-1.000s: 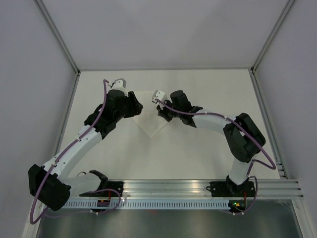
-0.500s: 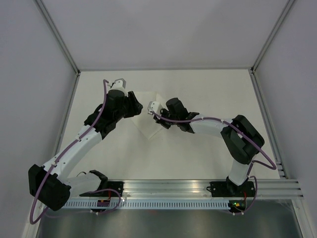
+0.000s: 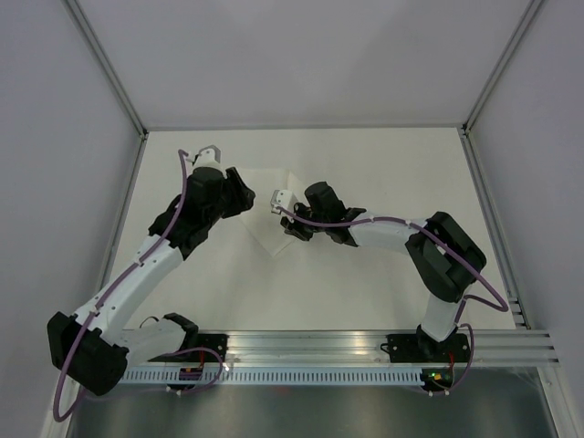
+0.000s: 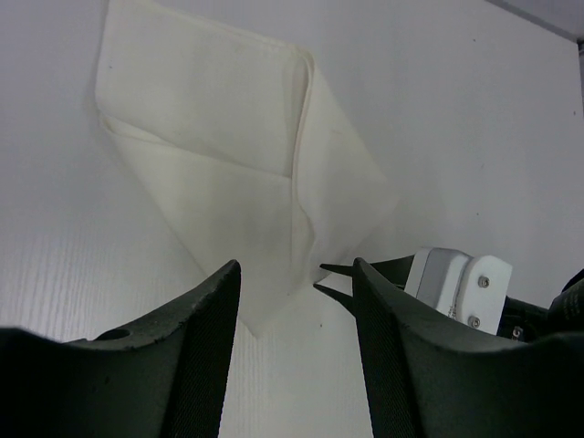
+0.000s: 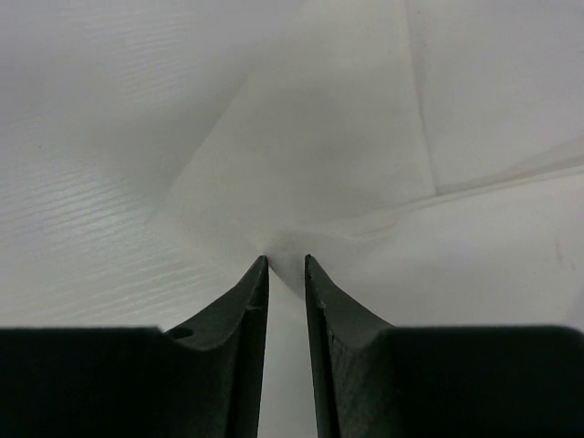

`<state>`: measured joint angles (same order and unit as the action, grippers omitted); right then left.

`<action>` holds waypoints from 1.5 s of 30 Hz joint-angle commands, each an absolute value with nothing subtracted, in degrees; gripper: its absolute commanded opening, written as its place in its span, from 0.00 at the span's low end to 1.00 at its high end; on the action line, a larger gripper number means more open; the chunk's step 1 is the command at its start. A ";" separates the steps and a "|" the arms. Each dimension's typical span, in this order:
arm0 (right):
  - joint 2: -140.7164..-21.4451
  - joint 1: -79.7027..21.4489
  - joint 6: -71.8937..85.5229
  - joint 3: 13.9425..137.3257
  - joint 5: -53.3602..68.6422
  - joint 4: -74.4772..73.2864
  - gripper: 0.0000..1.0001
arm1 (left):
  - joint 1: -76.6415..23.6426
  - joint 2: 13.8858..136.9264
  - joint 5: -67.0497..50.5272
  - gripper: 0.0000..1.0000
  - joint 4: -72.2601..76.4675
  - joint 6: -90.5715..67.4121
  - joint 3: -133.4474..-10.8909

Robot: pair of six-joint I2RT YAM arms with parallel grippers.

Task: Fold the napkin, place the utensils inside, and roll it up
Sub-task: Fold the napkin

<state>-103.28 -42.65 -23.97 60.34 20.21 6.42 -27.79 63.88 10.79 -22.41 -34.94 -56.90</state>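
We are watching the right gripper point(image 5: 286, 260) letting go. A second ago it was reaching in from the right with its fingers pressed together on a corner of the napkin point(image 4: 228, 146). It has since moved a little toward the near side, and now its fingers are parting, standing a narrow slit apart with a small peak of cloth just at their tips. In the left wrist view the two tips are showing as separate points right beside the napkin's near right edge, so we are judging that the cloth is no longer clamped (though it may still be brushing the tips).

The left gripper point(image 4: 294, 274) is hovering with its fingers about half open and nothing between them. It has drifted slightly left over the last second, apparently making room.

The napkin is lying flat on the table point(image 3: 383, 164), toward the far middle, between the two grippers. Where it was showing as one broad triangle before, it is now lying narrower, with a flap doubled over on top and a point trailing toward the near side.

For the task, we are reading this as the folding stage closing: a fold is laid and is being released. If the right fingers are lifting cleanly away, the flap should be staying down, but a dragging tip could be pulling it open again. What goes inside is not showing in any view.
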 commanded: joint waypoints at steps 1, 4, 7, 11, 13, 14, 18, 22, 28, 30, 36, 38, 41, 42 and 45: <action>-104.33 -43.07 -22.94 60.21 24.61 8.17 0.29 | -25.58 60.30 14.24 0.58 -23.38 -39.55 -57.13; -104.50 -43.07 -22.24 60.21 25.84 8.09 0.32 | -23.82 58.19 14.85 0.58 -23.73 -40.69 -56.78; -104.59 -43.07 -21.27 60.38 27.24 7.91 0.32 | -22.59 56.87 15.55 0.58 -23.82 -41.92 -56.16; -104.59 -43.07 -20.13 61.61 27.86 7.39 0.32 | -21.27 57.30 16.61 0.58 -23.47 -44.81 -54.58; -105.11 -43.07 -19.60 62.49 28.30 6.42 0.32 | -20.83 58.35 16.35 0.58 -22.77 -45.70 -53.35; -105.99 -42.98 -19.25 63.36 28.47 5.46 0.31 | -20.48 59.14 15.91 0.58 -21.81 -46.49 -52.48; -106.08 -42.19 -16.45 64.94 28.21 5.89 0.31 | -20.22 60.82 15.73 0.58 -18.82 -48.42 -50.28; -106.08 -38.59 -12.22 69.16 27.96 3.87 0.30 | -20.04 65.11 15.47 0.57 -16.18 -50.09 -48.34; -107.83 -33.14 -11.43 75.75 23.56 -1.56 0.31 | -20.04 72.15 15.73 0.55 -11.43 -53.17 -45.27; -109.76 -30.77 -10.11 79.70 21.71 -4.65 0.31 | -19.86 74.87 16.35 0.54 -10.55 -54.57 -44.47; -119.43 -24.88 -9.66 91.75 26.63 -14.40 0.40 | -19.51 80.67 16.52 0.50 -6.95 -57.65 -43.42; -121.98 -24.70 -12.12 94.29 26.81 -17.12 0.44 | -19.51 82.52 16.44 0.50 -6.68 -57.57 -44.38; -124.45 -24.61 -13.09 96.67 26.98 -19.59 0.47 | -19.16 86.04 16.70 0.50 -6.59 -57.57 -45.52; -124.80 -24.61 -13.10 96.85 26.81 -19.69 0.47 | -19.07 86.74 16.79 0.50 -6.50 -57.57 -45.88; -125.68 -24.52 -13.01 97.12 26.28 -20.04 0.47 | -18.46 89.90 17.23 0.50 -6.94 -58.01 -47.19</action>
